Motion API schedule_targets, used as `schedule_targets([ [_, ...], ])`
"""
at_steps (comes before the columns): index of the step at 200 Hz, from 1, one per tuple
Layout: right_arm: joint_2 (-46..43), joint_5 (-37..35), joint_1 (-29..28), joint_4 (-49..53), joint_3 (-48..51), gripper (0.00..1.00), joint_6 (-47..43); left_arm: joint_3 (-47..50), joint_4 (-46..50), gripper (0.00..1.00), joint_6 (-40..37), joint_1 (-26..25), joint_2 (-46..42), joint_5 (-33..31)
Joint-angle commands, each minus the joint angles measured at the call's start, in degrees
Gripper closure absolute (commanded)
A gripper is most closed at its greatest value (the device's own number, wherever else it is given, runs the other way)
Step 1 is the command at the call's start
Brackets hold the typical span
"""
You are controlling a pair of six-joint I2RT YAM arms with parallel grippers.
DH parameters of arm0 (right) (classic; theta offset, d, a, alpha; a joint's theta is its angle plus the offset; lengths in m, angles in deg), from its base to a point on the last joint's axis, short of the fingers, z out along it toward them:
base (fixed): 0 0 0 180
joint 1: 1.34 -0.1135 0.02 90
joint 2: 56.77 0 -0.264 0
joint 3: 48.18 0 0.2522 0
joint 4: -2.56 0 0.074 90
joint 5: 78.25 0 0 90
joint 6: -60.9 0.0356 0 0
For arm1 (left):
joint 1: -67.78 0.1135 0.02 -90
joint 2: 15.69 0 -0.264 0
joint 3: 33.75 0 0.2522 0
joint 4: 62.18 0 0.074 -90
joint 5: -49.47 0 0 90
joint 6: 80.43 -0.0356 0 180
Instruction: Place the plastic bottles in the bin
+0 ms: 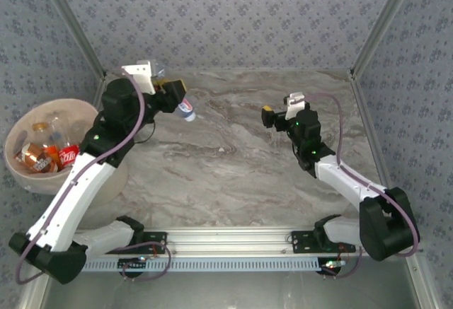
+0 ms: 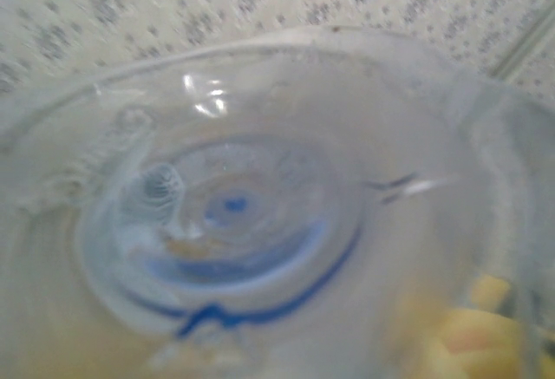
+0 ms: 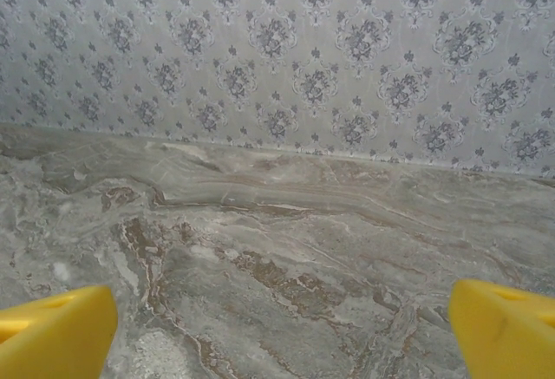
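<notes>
Grips a clear bottle (image 1: 187,109) in the part-open left tool (image 1: 178,95), above the tabletop (image 1: 233,175) at upper left of centre in the top view, right of the bin (image 1: 67,106). Best to swing left until squarely over the bin's mouth, then let go low, clear of the rim and of the bottles (image 1: 48,152) lying inside. Leaves the right tool (image 1: 271,116) wide open and empty, right of centre. From the top: bin and bottle apart. From the left wrist: the bottle's round base close up, blurred, blue-tinged. From the right wrist: yellow fingers (image 3: 52,331) well apart over bare tabletop
</notes>
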Motion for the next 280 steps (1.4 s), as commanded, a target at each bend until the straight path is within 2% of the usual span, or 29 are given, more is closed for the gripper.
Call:
schedule_targets([
  [1, 1.9, -0.1, 0.1, -0.7, -2.8, 0.00, -1.5, -4.6, 8.8, 0.49, -5.3, 0.9, -2.3, -10.0],
  [15, 3.0, 0.3, 0.0, -0.8, -3.5, 0.00, -1.6, -8.1, 12.8, 0.49, -7.8, 1.6, -2.9, -14.5],
  [41, 4.2, -0.4, 0.0, -0.4, -4.7, 0.00, -1.4, -14.7, 21.3, 0.49, -11.3, 5.0, -4.4, -18.8],
  [71, 5.0, -0.5, -0.1, 0.1, -4.8, 0.00, -1.5, -18.5, 27.8, 0.49, -11.0, 13.8, -5.6, -20.5],
  [95, 5.8, 0.0, -0.1, 0.4, -4.8, 0.00, -1.4, -23.9, 34.2, 0.49, -12.5, 20.0, -2.5, -21.7],
  [132, 6.6, -0.2, 0.1, 1.3, -5.9, 0.00, -1.6, -34.7, 47.3, 0.49, -15.9, 26.3, 6.2, -34.4],
  [151, 7.0, -0.2, 0.2, 2.9, -7.2, 0.00, -1.7, -34.5, 50.8, 0.49, -17.4, 29.1, 8.0, -38.7],
  [165, 7.4, 0.4, 0.2, 3.8, -8.2, 0.00, -1.8, -32.2, 51.7, 0.49, -16.6, 33.5, 7.9, -37.5],
  [190, 7.9, 0.5, 0.2, 5.7, -10.0, 0.00, -1.7, -26.2, 48.0, 0.49, -14.2, 41.9, 4.2, -25.0],
  [215, 7.8, 0.1, 0.0, 6.9, -11.5, 0.00, -1.7, -25.1, 50.4, 0.49, -13.4, 45.8, 4.7, -27.2],
  [266, 7.8, 0.6, -0.3, 9.2, -13.1, 0.00, -1.8, -20.2, 51.1, 0.48, -10.2, 59.3, 6.2, -20.9],
  [280, 7.7, 0.5, -0.5, 9.3, -12.9, 0.00, -1.8, -20.2, 51.9, 0.40, -9.4, 59.8, 7.2, -19.5],
])
